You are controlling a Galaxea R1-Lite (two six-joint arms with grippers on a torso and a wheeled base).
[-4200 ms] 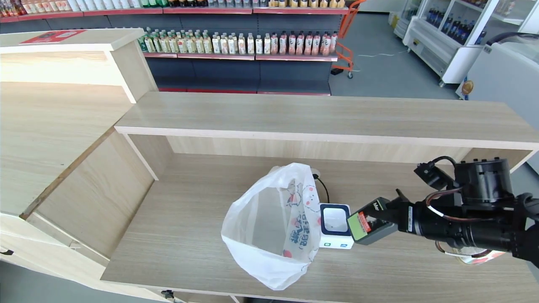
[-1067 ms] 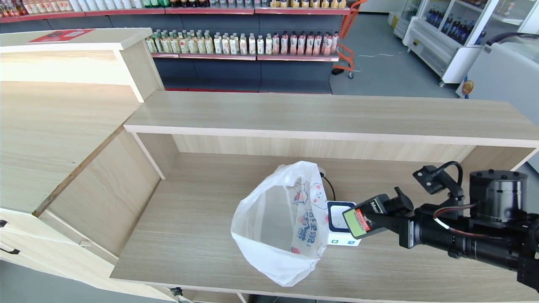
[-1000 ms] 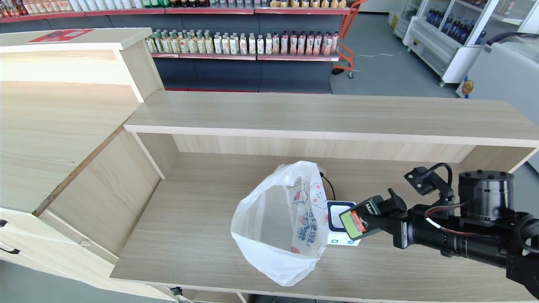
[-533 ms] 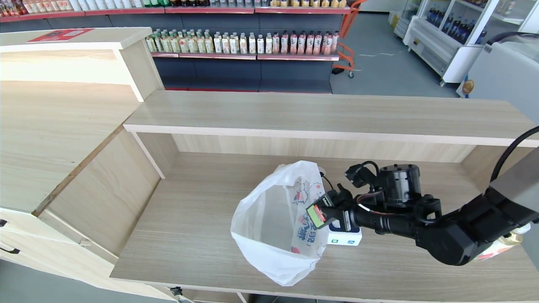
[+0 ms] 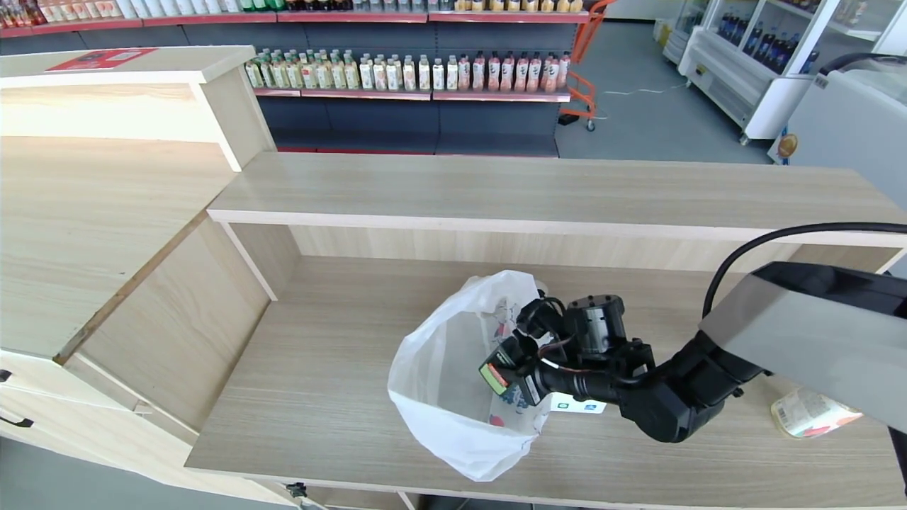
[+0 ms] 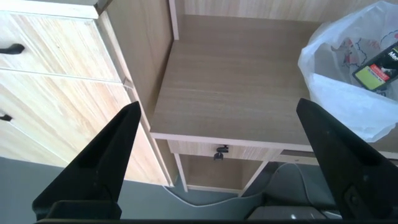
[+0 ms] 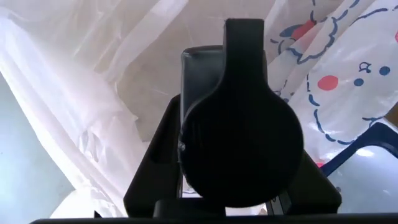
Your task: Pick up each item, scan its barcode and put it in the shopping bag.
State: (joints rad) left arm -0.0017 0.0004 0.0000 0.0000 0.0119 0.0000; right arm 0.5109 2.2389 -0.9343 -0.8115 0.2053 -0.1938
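Shop: drink shelves (image 5: pixel 404 74), checkout counter (image 5: pixel 538 191)

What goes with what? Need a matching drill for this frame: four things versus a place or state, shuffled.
Things:
1 dark pump bottle
2 scanner
3 bottle
4 left gripper

Place or state:
A open
B lying on the counter, far right
C standing right beside the shopping bag
D held by the right gripper at the bag's mouth

Pairs: 1-D, 2-C, 3-B, 4-A

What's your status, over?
Right gripper shut on dark pump bottle, over shopping bag mouth. Left gripper open, empty, near counter edge. Nothing in the way; bottle lies on counter.
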